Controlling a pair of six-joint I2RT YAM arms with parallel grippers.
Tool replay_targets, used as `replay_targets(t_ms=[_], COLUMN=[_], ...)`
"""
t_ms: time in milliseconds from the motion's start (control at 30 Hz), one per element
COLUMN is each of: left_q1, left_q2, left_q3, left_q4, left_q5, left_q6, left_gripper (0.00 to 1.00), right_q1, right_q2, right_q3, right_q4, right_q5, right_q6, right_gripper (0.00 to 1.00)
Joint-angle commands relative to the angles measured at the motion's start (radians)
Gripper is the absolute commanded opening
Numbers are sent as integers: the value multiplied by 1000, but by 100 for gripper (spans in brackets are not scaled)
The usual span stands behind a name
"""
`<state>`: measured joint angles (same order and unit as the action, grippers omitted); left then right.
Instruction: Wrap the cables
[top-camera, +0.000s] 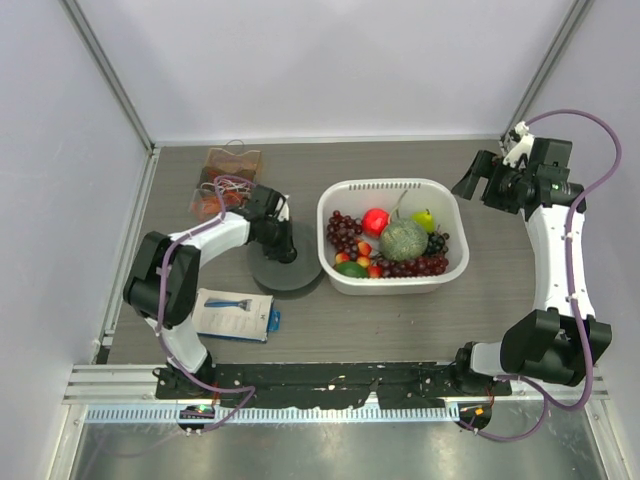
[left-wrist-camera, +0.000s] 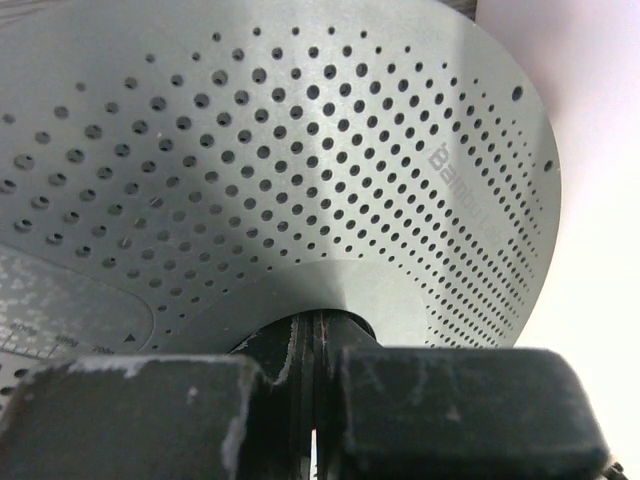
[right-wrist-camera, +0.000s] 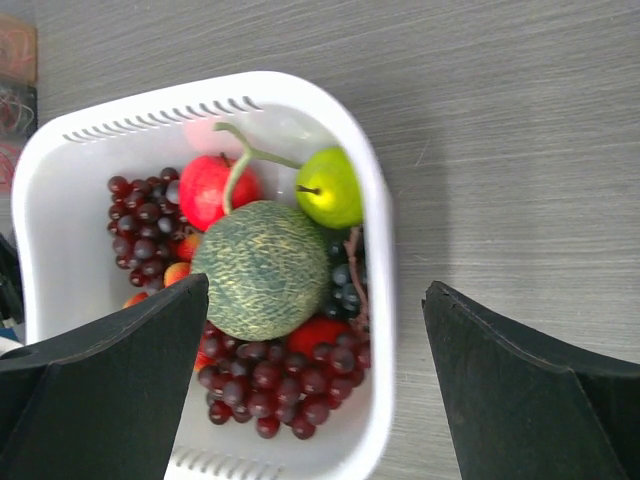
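Orange-red and thread-thin, the cables (top-camera: 226, 190) lie in a loose tangle at the back-left of the table, just behind your left gripper (left-wrist-camera: 315, 385). That gripper sits low over the perforated grey disc (top-camera: 290, 275), its fingers pressed together with nothing visible between them. You hold no wire, so I judge the step in hand to be moving the grey disc by its centre hole. Then spread those fingers, rise clear of the disc and come down on one strand at the tangle's edge, not its middle; wire this fine will likely slip or drag the whole clump. Your right gripper (right-wrist-camera: 318, 300) hangs spread wide above the white basket (top-camera: 390, 184) of fruit, well apart from the cables; bring it across to steady the bundle.
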<state>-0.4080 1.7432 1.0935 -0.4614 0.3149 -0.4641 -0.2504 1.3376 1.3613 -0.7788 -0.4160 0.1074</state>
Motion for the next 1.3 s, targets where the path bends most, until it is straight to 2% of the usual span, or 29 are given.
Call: replay_targets(t_ms=[0, 233, 467, 633, 767, 933, 1100, 1267], left_q1=[-100, -204, -337, -361, -353, -342, -305, -287], left_q2=[65, 165, 257, 338, 340, 234, 127, 84], left_q3=[69, 138, 236, 308, 333, 267, 143, 149], left_q4=[119, 211, 244, 244, 161, -5, -34, -83], left_q5=[137, 99, 3, -36, -97, -132, -185, -200], left_q6=[-169, -355, -444, -479, -411, -260, -122, 30], left_gripper=[0, 0, 0, 0, 0, 0, 1, 1], right_q1=[-10, -9, -9, -9, -9, 14, 89, 141], right_q2=[-31, -54, -43, -32, -26, -29, -26, -11], right_q3=[58, 104, 121, 127, 121, 90, 78, 96], right_q4=[36, 35, 30, 30, 36, 53, 67, 70], right_q5=[-29, -21, -10, -21, -85, -98, -67, -79], right_q6=[21, -17, -51, -52, -51, -63, -69, -64], right_gripper=[93, 93, 93, 94, 94, 94, 93, 94])
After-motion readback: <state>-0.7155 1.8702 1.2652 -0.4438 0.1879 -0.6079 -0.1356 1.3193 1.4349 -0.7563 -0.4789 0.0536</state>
